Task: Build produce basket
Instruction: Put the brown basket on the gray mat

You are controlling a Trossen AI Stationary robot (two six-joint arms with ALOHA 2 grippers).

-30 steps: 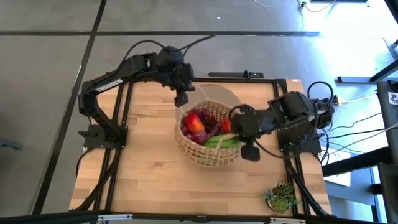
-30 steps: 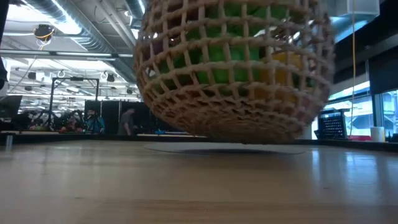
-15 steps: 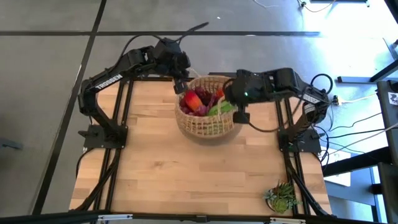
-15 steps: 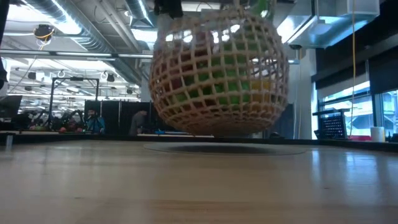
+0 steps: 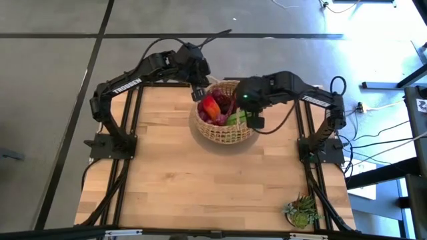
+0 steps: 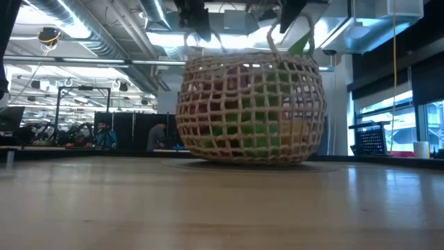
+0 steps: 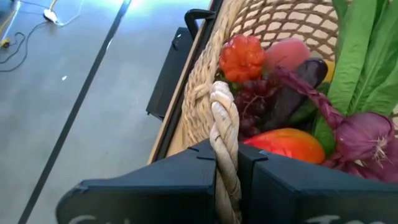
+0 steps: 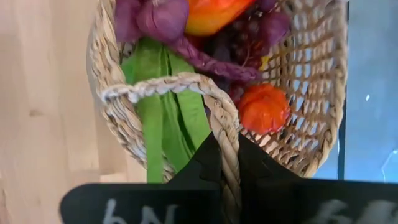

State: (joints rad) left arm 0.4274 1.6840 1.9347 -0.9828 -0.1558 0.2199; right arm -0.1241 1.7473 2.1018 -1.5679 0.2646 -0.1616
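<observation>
The tan woven basket [image 5: 227, 131] stands near the table's far edge, and in the low view its bottom [image 6: 246, 158] is at the table top. It is full of produce [image 5: 217, 109]: a red pepper [image 7: 242, 55], purple grapes, an orange-red piece [image 7: 283, 144], green leaves [image 8: 155, 93] and a purple onion. My left gripper [image 5: 199, 92] is shut at the basket's far-left rim. My right gripper [image 5: 255, 120] is shut at its right rim. Both come down on the basket from above. My left gripper pinches a thick braided rope handle [image 7: 224, 134] between its two fingers, where the rope rises from the basket's far-left rim. The fingers lie across the rope. My right gripper pinches the rope loop handle [image 8: 227, 134] at the basket's right rim between its two fingers, across the loop, which arches up from the rim. The basket stays upright between the two holds.
A spiky green potted plant [image 5: 301, 212] stands at the table's near right corner. The bare wooden top [image 5: 173, 180] stretches from the basket toward the near edge. The table's far edge [image 5: 260, 83] runs just behind the basket.
Both grippers, shut on the handles throughout, have carried the basket from the table's middle toward the far edge and down. A second ago it hung clear above the table. Now its bottom is at the table top and it stays upright.
</observation>
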